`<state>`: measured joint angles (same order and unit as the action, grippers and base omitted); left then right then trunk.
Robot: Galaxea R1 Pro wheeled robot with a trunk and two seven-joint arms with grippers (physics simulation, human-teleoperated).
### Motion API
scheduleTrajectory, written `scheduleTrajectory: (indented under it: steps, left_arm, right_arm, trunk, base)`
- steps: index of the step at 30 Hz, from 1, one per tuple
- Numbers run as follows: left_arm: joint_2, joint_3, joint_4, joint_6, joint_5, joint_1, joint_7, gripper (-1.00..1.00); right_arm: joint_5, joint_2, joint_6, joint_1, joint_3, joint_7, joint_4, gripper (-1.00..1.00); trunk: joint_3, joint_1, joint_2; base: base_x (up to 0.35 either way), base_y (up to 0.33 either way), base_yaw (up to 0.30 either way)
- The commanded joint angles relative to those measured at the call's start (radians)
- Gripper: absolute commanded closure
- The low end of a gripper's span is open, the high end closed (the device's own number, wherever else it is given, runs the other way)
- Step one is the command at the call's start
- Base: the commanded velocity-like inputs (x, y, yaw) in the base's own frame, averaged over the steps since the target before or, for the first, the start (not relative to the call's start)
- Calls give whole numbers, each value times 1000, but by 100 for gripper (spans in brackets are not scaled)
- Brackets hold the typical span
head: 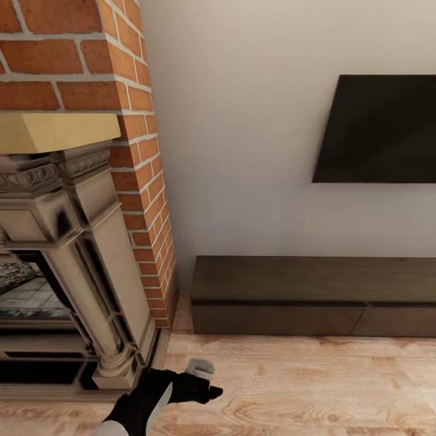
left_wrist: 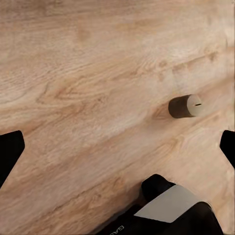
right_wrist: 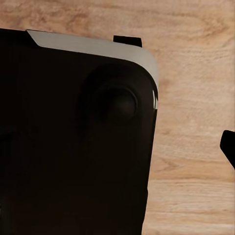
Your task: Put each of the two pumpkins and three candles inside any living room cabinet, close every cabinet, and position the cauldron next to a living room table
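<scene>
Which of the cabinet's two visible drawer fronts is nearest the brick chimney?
The longer drawer front, at the cabinet end beside the brick chimney; the other drawer front runs past the view's right edge.

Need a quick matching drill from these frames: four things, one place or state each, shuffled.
1. candle
2. cabinet
3. TV
4. fireplace

a. mounted on the white wall
b. standing upright on the wood floor
c. set in red brick
d. low against the wall, drawers shut

Pairs: 1-b, 2-d, 3-a, 4-c

Brick fireplace (head: pixel 79 200), pale wall (head: pixel 242 151) with television (head: pixel 381 130), wooden floor (head: pixel 315 387).
</scene>
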<state>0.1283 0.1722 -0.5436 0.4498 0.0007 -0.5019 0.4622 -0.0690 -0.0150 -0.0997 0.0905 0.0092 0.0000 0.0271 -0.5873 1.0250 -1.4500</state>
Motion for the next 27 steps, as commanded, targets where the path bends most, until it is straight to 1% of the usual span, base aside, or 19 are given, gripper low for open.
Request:
scheduleTrajectory:
  steps: [1,3,4,6,7,8,10,11,13,14,16,17,19,20,21,22,24,25,27]
  left_arm:
    - [1,3,-41,19,0,-10,45,-100]
    - [3,7,-117,41,4,-27,126,-100]
    - [4,7,-133,45,7,-32,143,-100]
    - [5,8,-184,71,31,-55,195,-100]
    - [6,9,-203,89,54,-67,215,-100]
    - [5,11,-230,123,115,-103,263,-100]
    - [5,11,-238,133,156,-138,309,-100]
    - [5,12,-243,139,176,-178,362,-100]
    - [5,11,-252,141,208,-229,419,-100]
    - [5,11,-256,142,233,-248,439,-100]
    - [3,11,-262,142,302,-277,471,-100]
    - [2,10,-263,142,321,-283,477,-100]
    - [1,10,-270,141,393,-306,494,-100]
    - [0,10,-277,141,423,-313,502,-100]
    - [-1,10,-283,141,437,-316,507,-100]
    - [-5,10,-301,142,475,-321,523,-100]
    - [-13,7,-322,142,521,-324,548,-100]
    - [-16,6,-327,142,532,-325,555,-100]
    - [-27,4,-334,142,576,-326,573,-100]
  right_arm:
    - [0,0,0,0,0,0,0,-100]
    - [-1,0,0,0,0,0,0,-100]
    - [-1,0,0,0,0,0,0,-100]
    - [-1,0,0,0,0,0,1,-100]
    - [-1,0,0,1,1,0,1,-100]
    - [-2,-1,0,2,1,0,10,-100]
    - [-6,-1,1,3,3,-1,34,-100]
    - [-34,-2,2,4,11,-1,66,-100]
    - [-112,-2,3,6,31,-5,90,-100]
    - [-156,-2,5,9,38,-8,100,-100]
    - [-254,0,10,12,47,-22,138,-100]
    - [-281,1,12,13,49,-29,152,-100]
    - [-403,1,19,14,52,-68,213,-100]
    - [-473,1,25,15,52,-93,241,-100]
    - [-511,2,28,15,53,-108,254,-100]
    - [-631,3,33,16,53,-159,294,-100]
    - [-801,12,37,19,53,-251,358,-100]
    - [-843,15,37,19,54,-277,372,-100]
    - [-1003,21,38,21,54,-375,408,-100]
  trunk:
    - [0,0,0]
    - [0,0,0]
    - [0,0,0]
    - [0,0,0]
    - [0,0,0]
    - [0,0,0]
    - [0,0,0]
    - [0,0,0]
    - [0,0,0]
    - [0,0,0]
    - [0,0,0]
    - [0,0,0]
    - [0,0,0]
    - [0,0,0]
    - [0,0,0]
    - [0,0,0]
    - [0,0,0]
    - [0,0,0]
    - [0,0,0]
  base:
    - [0,0,0]
    - [0,0,0]
    - [0,0,0]
    - [0,0,0]
    - [0,0,0]
    - [0,0,0]
    - [0,0,0]
    - [0,0,0]
    - [0,0,0]
    - [0,0,0]
    - [0,0,0]
    - [0,0,0]
    - [0,0,0]
    - [0,0,0]
    - [0,0,0]
    - [0,0,0]
    - [0,0,0]
    - [0,0,0]
    - [0,0,0]
